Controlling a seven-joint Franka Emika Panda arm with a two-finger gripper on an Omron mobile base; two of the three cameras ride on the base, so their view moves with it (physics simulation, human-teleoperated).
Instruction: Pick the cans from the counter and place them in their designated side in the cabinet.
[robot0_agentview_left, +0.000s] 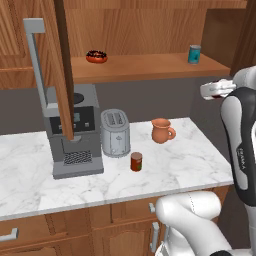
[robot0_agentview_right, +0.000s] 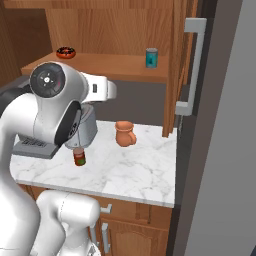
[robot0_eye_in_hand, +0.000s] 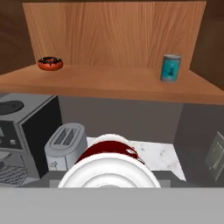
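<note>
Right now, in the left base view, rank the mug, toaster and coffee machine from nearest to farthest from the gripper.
The gripper holds the white can above the counter's right end.
1. Mug: on the counter, below and left of the gripper.
2. Toaster: further left, mid-counter.
3. Coffee machine: leftmost, beside the toaster.

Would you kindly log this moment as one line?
gripper: shut on white can, raised toward shelf | brown can: on counter | teal can: shelf right | donut: shelf left
</note>
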